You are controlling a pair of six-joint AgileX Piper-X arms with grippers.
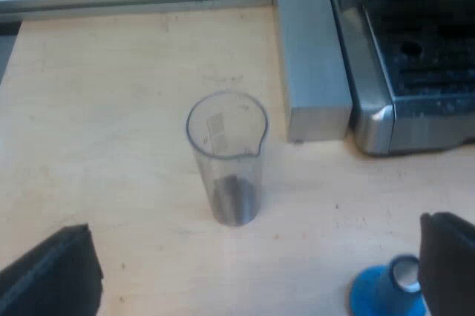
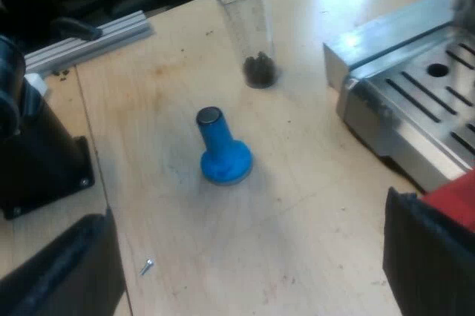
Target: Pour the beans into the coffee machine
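Spread wide and holding nothing, the left gripper [image 1: 252,257] hovered above the wooden table [image 1: 111,123] with the measuring glass [image 1: 226,156] just beyond the gap between its black fingers [image 1: 56,275]. The glass stood upright on the table, near the corner of the espresso machine [image 1: 415,71] but apart from it, and a small heap of coffee beans [image 1: 234,193] lay at its bottom. Its pouring lip faced the machine. The blue tamper [image 1: 386,290] stood close beside one finger of that gripper, its base on the table.

The right gripper [image 2: 245,257] was likewise splayed and empty, hanging over bare table with the tamper [image 2: 221,149] ahead of it and the glass [image 2: 249,30] farther on. The machine's slotted drip tray [image 2: 423,101] lay to one side, and a small screw [image 2: 147,265] rested on the table near one finger.

By my reading, the grasp on the glass had not yet begun. To do it well, the left gripper would need to come down centred on the glass and take it around the middle of its wall, above the beans. The finger nearest the tamper should be kept from knocking it. A gentle squeeze seemed wise, since clear plastic is likely slippery and the tall, narrow shape could tip if pushed from one side first. The glass should be lifted level, with the lip kept toward the machine.
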